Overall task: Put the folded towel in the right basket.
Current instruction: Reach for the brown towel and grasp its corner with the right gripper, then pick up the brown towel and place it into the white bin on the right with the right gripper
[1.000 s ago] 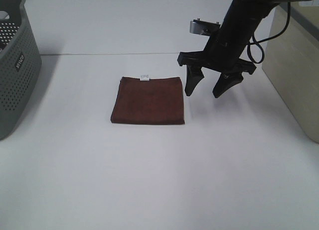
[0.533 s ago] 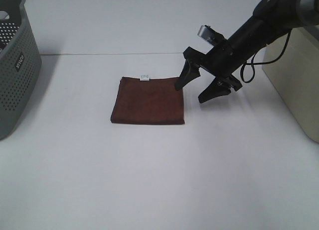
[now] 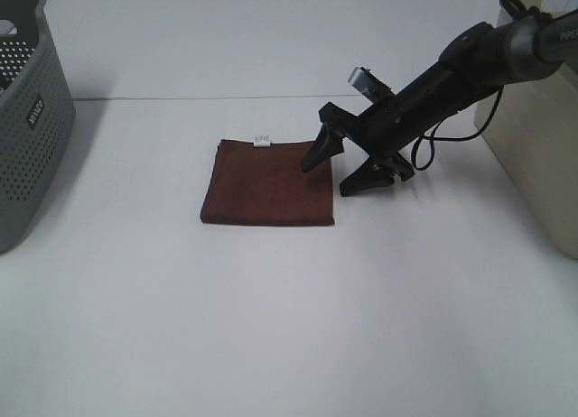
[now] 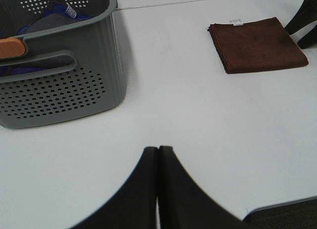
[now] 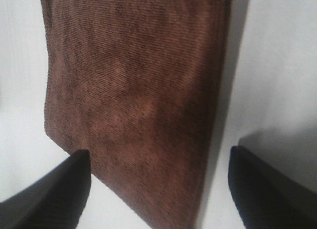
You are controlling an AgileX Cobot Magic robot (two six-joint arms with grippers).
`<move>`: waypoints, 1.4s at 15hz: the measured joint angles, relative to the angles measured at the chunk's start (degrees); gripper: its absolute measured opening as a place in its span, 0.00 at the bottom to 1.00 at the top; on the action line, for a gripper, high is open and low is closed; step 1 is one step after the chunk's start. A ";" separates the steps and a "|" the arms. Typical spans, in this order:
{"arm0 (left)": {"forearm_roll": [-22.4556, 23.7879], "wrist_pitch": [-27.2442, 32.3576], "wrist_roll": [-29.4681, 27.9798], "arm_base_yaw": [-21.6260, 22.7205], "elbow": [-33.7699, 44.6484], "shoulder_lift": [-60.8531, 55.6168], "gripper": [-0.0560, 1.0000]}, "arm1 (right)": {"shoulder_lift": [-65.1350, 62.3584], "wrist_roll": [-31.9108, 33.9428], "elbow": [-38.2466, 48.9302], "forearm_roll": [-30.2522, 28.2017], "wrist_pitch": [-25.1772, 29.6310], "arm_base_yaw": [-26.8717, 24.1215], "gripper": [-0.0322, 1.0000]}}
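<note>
The folded brown towel (image 3: 268,181) lies flat on the white table, with a small white tag at its far edge. My right gripper (image 3: 330,176) is open and tilted low at the towel's right edge. One finger is over the towel's far right corner and the other over the table just right of it. In the right wrist view the towel (image 5: 133,90) fills the frame between the spread fingers of the gripper (image 5: 158,152). The beige right basket (image 3: 533,164) stands at the table's right edge. My left gripper (image 4: 158,150) is shut and empty, far from the towel (image 4: 257,45).
A grey perforated basket (image 3: 27,119) stands at the left edge. In the left wrist view this basket (image 4: 59,85) holds blue and orange items. A black cable hangs from the right arm (image 3: 452,83).
My right gripper has dropped, tilted and moved left, from above the table right of the towel to the towel's right edge. It has stayed open. The towel has not moved.
</note>
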 joint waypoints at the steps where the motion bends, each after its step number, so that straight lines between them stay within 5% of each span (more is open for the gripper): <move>1: 0.00 0.00 0.06 0.00 0.00 0.00 0.05 | 0.69 -0.17 -0.29 1.20 -0.86 1.20 0.76; 5: 0.00 0.00 0.11 0.00 0.00 0.00 0.05 | 2.06 -0.40 -0.74 4.81 -5.50 6.47 0.62; 10: 0.00 0.00 0.11 0.00 0.00 0.00 0.05 | 3.15 2.06 -0.57 4.64 -8.88 7.56 0.08; 21: 0.00 0.00 0.11 0.00 0.00 0.00 0.05 | -1.89 -4.07 -0.23 9.74 -1.09 7.51 0.07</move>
